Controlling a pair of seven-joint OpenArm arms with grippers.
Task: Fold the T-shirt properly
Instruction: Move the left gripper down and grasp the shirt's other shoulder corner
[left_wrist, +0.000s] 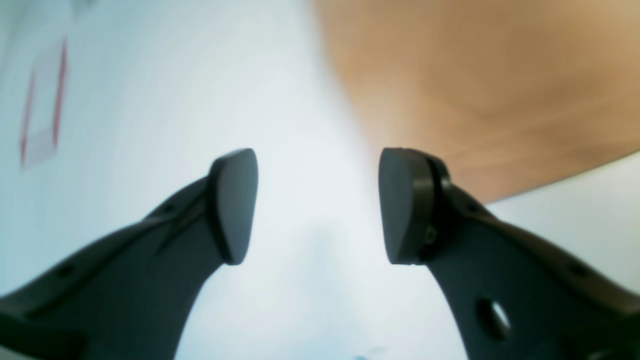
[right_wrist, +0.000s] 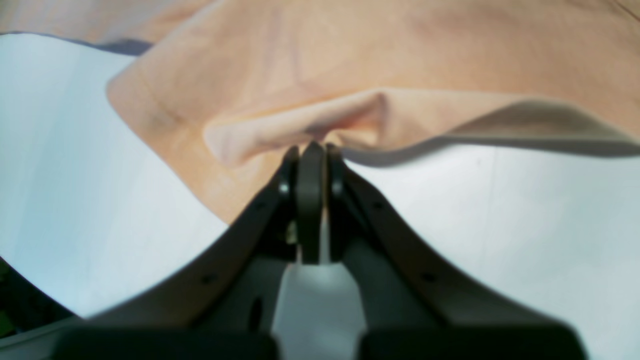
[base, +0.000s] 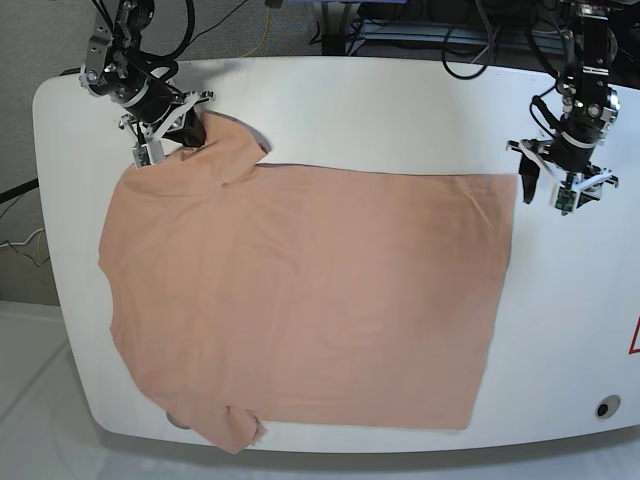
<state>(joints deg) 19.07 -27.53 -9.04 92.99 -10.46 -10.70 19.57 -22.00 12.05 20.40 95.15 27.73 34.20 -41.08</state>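
Right gripper (base: 188, 128): near the far left corner of the table (base: 380, 110); its jaws were clenched on a raised fold of the T-shirt's (base: 300, 300) sleeve, and the right wrist view showed the fingers pressed together with peach cloth bunched at their tips.
T-shirt: one, plain peach, lying flat and spread over the left and middle of the table, reaching from near the far edge to the near edge.
T-shirt axis: the long axis ran left to right along the table; the sleeves and shoulders pointed to the left end, the straight hem to the right.
T-shirt sleeves: two; one at the far left corner in the right gripper's hold, the other (base: 235, 428) at the near edge, its tip hanging just past the table's rim.
T-shirt hem: ran from far to near across the table, well short of the right end.
Left gripper (base: 553, 187): near the far right corner, just beside the hem's far corner but apart from it; the left wrist view showed the two pads (left_wrist: 235, 205) spread wide with only bare table between them, holding nothing.
Writing: none could be read; a red mark (base: 634, 338) showed at the right edge, cut off by the frame.
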